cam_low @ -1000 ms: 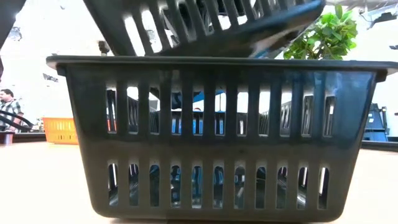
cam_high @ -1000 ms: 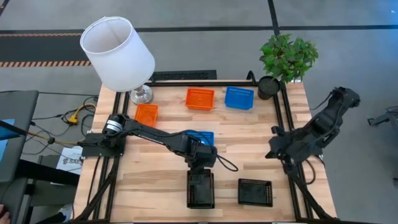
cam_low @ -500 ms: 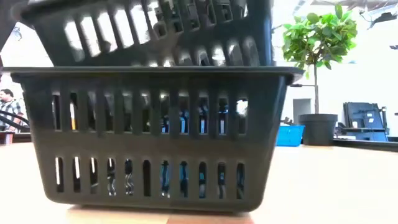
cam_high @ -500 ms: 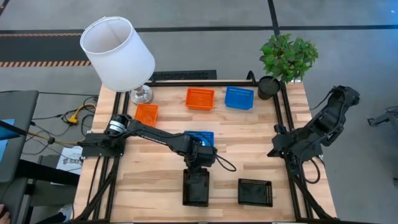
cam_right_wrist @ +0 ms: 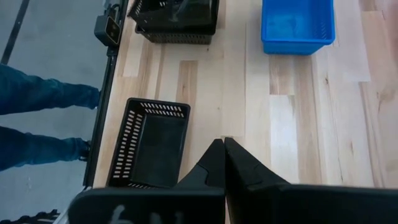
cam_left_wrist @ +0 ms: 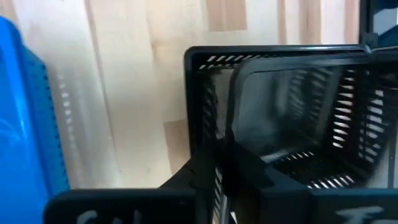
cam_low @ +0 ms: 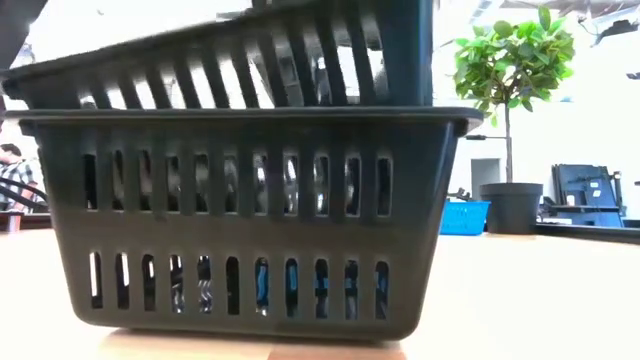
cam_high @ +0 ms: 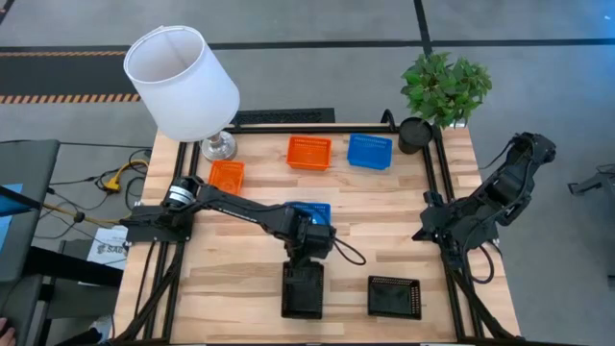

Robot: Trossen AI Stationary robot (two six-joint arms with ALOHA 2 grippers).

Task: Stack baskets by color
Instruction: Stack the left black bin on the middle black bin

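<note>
Baskets of black mesh fill the near edge of the surface: in the low view a black basket (cam_low: pixel 250 220) stands close to the lens, and a second black basket (cam_low: pixel 240 60) sits tilted in its mouth, one end high, not yet seated flat. From above, this pair shows at the lower middle of the frame, with the left end effector (cam_high: pixel 309 252) just above it; in the left wrist view its fingers stand narrow on the wall of the tilted basket, though whether they grip or are letting go I cannot tell. A third black basket (cam_high: pixel 395 297) lies to the right of the pair, apart from it. The step in hand looks like nesting black into black; the next move likely calls for freeing the tilted one so it drops level, then fetching the third. Farther up, a blue basket (cam_high: pixel 309 211) peeks out beside the left arm, and in the upper part of the frame lie two orange baskets (cam_high: pixel 308 152) (cam_high: pixel 226 175) and another blue basket (cam_high: pixel 369 151). The right end effector (cam_high: pixel 424 231) waits at the right edge, fingers closed and empty.
</note>
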